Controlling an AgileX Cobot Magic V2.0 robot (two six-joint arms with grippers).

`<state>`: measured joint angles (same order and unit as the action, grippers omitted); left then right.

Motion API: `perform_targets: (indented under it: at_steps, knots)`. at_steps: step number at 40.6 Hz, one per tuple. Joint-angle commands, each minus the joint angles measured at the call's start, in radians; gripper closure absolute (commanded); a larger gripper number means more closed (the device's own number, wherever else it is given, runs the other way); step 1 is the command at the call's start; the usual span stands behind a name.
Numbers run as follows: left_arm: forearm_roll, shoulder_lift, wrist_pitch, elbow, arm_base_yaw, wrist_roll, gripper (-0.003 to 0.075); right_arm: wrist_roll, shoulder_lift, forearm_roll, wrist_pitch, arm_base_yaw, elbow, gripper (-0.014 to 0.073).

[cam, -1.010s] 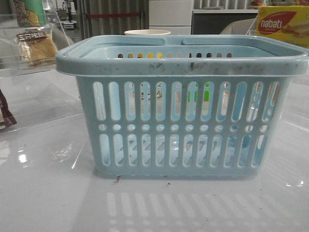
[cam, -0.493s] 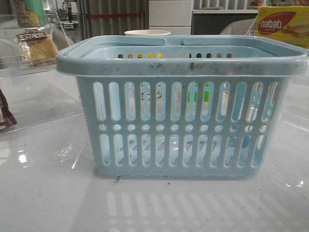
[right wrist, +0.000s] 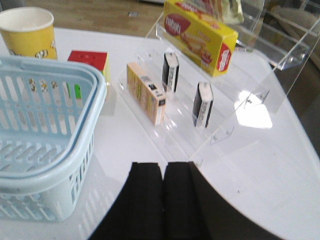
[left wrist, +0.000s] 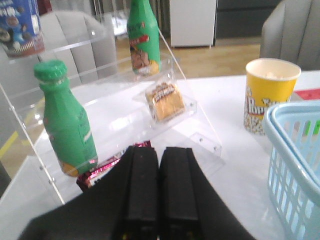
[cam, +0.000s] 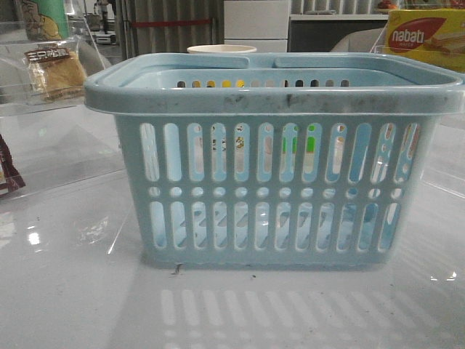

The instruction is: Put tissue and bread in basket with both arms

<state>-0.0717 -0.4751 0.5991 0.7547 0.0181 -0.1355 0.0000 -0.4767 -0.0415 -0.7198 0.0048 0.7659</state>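
Observation:
The pale-blue basket (cam: 276,160) stands mid-table, and its rim also shows in both wrist views (left wrist: 295,165) (right wrist: 45,125). The bread (left wrist: 165,100), golden in a clear wrapper, lies on a clear stepped shelf left of the basket (cam: 54,69). Two small dark tissue packets (right wrist: 170,71) (right wrist: 202,104) stand upright on a clear shelf right of the basket. My left gripper (left wrist: 160,150) is shut and holds nothing, short of the bread. My right gripper (right wrist: 162,167) is shut and holds nothing, short of the tissue packets. Neither gripper shows in the front view.
Two green bottles (left wrist: 67,125) (left wrist: 143,35) and a dark red wrapper (left wrist: 107,165) share the left shelf. A yellow popcorn cup (left wrist: 270,95) stands behind the basket. A yellow nabati box (right wrist: 200,35), a pale box (right wrist: 145,92) and a colour cube (right wrist: 90,60) are at the right.

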Motion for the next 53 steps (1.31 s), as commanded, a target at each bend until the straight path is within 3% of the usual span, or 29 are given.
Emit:
perform_targets:
  at_steps: [1, 16, 21, 26, 28, 32, 34, 45, 53]
  knots:
    - [-0.009, -0.052, -0.025, 0.033, -0.002, 0.006, 0.0629, -0.007, -0.046, -0.002, 0.024, 0.001, 0.031, 0.0540]
    - [-0.009, -0.148, 0.001, 0.013, -0.002, 0.006, 0.0629, -0.007, -0.159, -0.002, -0.053, 0.001, 0.000, 0.0540]
    - [-0.009, -0.172, 0.003, 0.013, -0.002, 0.006, 0.0608, -0.007, -0.182, -0.002, -0.053, 0.001, -0.015, 0.0469]
    - [-0.009, -0.193, 0.003, 0.013, -0.002, 0.006, 0.0467, -0.007, -0.199, -0.003, -0.035, 0.001, -0.022, 0.0260]
    - [-0.009, -0.202, 0.003, 0.013, -0.002, 0.006, 0.0358, -0.007, -0.203, -0.003, -0.026, 0.001, -0.022, 0.0162]
    - [-0.009, -0.208, 0.003, 0.013, -0.002, 0.006, 0.0190, -0.007, -0.209, -0.013, -0.010, 0.001, -0.023, 0.0064]
    - [-0.009, -0.212, 0.001, 0.013, -0.002, 0.006, 0.0158, -0.007, -0.222, -0.023, -0.003, 0.001, -0.023, 0.0053]
    - [-0.009, -0.215, 0.001, 0.013, -0.002, 0.006, 0.0160, 0.010, -0.329, -0.038, 0.087, -0.018, -0.012, 0.0053]
    - [-0.009, -0.215, 0.003, 0.013, -0.002, 0.006, 0.0160, 0.031, -0.499, -0.033, 0.113, -0.137, 0.113, 0.0053]
